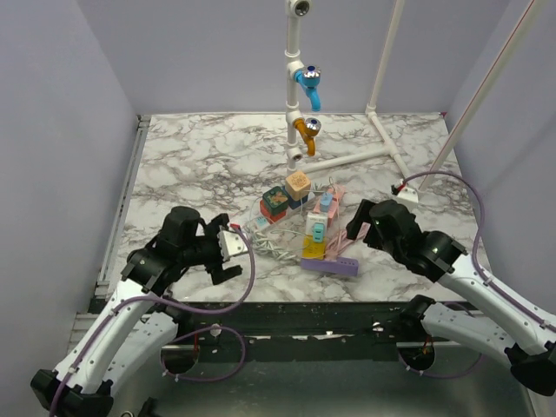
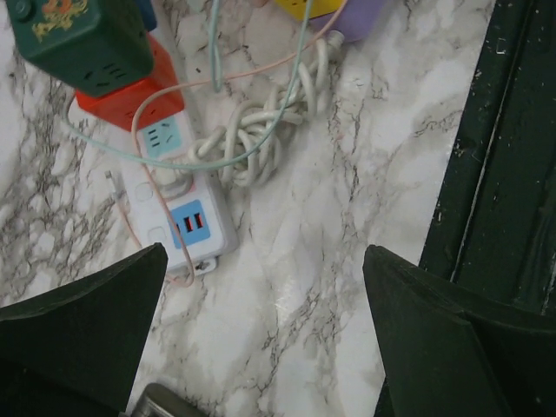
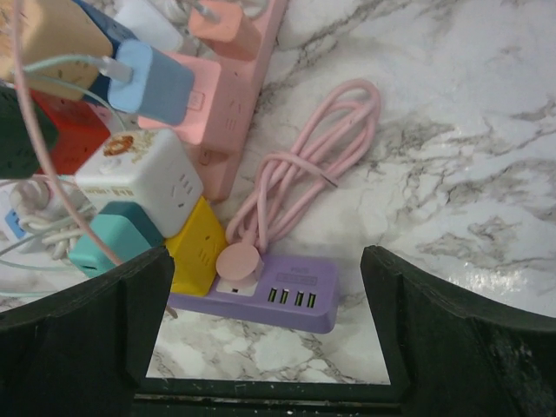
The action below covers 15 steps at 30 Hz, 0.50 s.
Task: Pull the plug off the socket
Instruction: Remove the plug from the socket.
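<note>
Two arms, top view: the left gripper (image 1: 231, 254) hangs well to the left of the purple strip (image 1: 330, 264). The right gripper (image 1: 352, 230) hangs just behind that strip's right end. Both are over the marble table (image 1: 200, 156).
Clutter, top view: a yellow cube (image 1: 313, 250) touches the purple strip's far side and a pink strip (image 1: 333, 201) runs farther back. A wooden cube (image 1: 298, 183) and a green cube (image 1: 275, 201) sit behind and left of the purple strip.
Pipe frame, top view: the white pipe frame (image 1: 295, 52) stands well behind the purple strip, with a blue tap (image 1: 308, 82) above an orange tap (image 1: 306, 130).
Left gripper, left wrist view: its jaws are spread wide with nothing between them, and the dark fingers (image 2: 78, 339) frame bare marble.
White strip, left wrist view: the white strip (image 2: 178, 204), with a blue USB panel, lies down-left of the purple strip's corner at the top edge. A red cube (image 2: 130, 95) and the green cube sit at its far end. A coiled white cord (image 2: 261, 139) lies between it and the purple strip.
Right gripper, right wrist view: its jaws are spread wide and hold nothing, and the purple strip shows between them.
Plug, right wrist view: the pink round plug (image 3: 239, 261) is seated in the purple strip's socket beside four USB ports. Its pink cord (image 3: 304, 165) is looped just behind the strip.
Markings: the green cube bears a gold ornament and a white cube (image 3: 139, 174) an orange emblem; any lettering is too small to read.
</note>
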Each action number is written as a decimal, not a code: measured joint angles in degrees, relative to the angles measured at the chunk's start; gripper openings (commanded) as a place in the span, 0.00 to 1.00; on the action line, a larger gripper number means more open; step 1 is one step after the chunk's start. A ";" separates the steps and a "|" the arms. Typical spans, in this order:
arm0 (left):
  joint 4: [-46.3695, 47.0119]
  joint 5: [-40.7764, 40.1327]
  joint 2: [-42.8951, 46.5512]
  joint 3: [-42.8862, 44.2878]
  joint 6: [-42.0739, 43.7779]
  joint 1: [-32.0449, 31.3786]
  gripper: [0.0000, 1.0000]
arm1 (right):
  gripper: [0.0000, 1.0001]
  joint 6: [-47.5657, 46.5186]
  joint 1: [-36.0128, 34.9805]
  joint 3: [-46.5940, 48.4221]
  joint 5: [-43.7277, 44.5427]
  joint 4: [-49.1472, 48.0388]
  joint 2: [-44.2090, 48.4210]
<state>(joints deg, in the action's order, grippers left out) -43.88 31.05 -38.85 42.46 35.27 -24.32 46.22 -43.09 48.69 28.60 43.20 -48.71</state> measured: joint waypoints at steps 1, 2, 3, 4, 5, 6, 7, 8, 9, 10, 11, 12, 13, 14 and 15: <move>0.57 -0.09 0.94 -1.79 1.60 -1.86 0.99 | 0.97 1.03 0.00 -1.11 -0.87 -0.04 0.00; 1.20 -0.13 1.66 -2.69 2.56 -3.32 0.99 | 0.97 2.29 -0.02 -2.34 -1.68 -0.07 0.00; 1.97 -0.17 2.34 -3.32 3.85 -5.03 0.99 | 0.97 3.67 -0.04 -3.67 -2.71 -0.07 0.02; 3.21 -0.33 2.47 -3.63 5.16 -6.97 0.99 | 0.97 5.07 -0.04 -4.98 -3.69 -0.07 0.00; 4.72 -0.39 2.47 -3.63 6.49 -8.79 0.99 | 0.97 6.49 -0.04 -6.36 -4.68 -0.22 -0.02; 6.08 -0.48 2.10 -3.61 7.45 -10.67 0.99 | 0.97 7.85 -0.04 -7.76 -5.79 -0.37 -0.02; 7.58 -0.61 1.33 -3.61 8.44 -12.33 0.99 | 0.97 9.44 -0.04 -9.46 -7.04 -0.81 -0.02; 8.61 -0.66 0.66 -3.61 9.09 -13.38 0.99 | 0.97 10.69 -0.04 -11.04 -8.00 -1.36 -0.02; 9.94 -0.85 -0.17 -3.65 9.88 -14.32 0.99 | 0.97 11.85 -0.04 -12.50 -9.05 -1.97 -0.02; 12.13 -1.20 -1.49 -3.93 10.82 -15.80 0.99 | 0.97 12.96 -0.04 -13.86 -10.08 -2.49 -0.04; 14.01 -1.68 -2.27 -4.26 11.47 -16.72 0.98 | 0.98 14.14 -0.04 -15.10 -10.73 -3.06 -0.04; 16.11 -2.12 -3.54 -4.81 12.17 -17.49 0.99 | 0.98 15.21 -0.04 -16.00 -11.23 -3.21 -0.04; 17.51 -2.38 -4.44 -5.14 12.66 -17.94 0.99 | 0.98 16.11 -0.04 -16.63 -11.47 -3.26 -0.04; 18.64 -2.69 -5.40 -5.20 13.20 -18.25 0.98 | 0.98 16.90 -0.04 -16.96 -11.56 -3.30 -0.02; 19.87 -3.04 -6.58 -5.16 13.62 -18.49 0.98 | 0.98 17.49 -0.04 -17.18 -11.58 -3.52 0.09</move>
<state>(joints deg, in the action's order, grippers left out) -24.01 28.01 -45.43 37.30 48.88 -42.81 63.70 -43.13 31.51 17.02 39.68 -48.62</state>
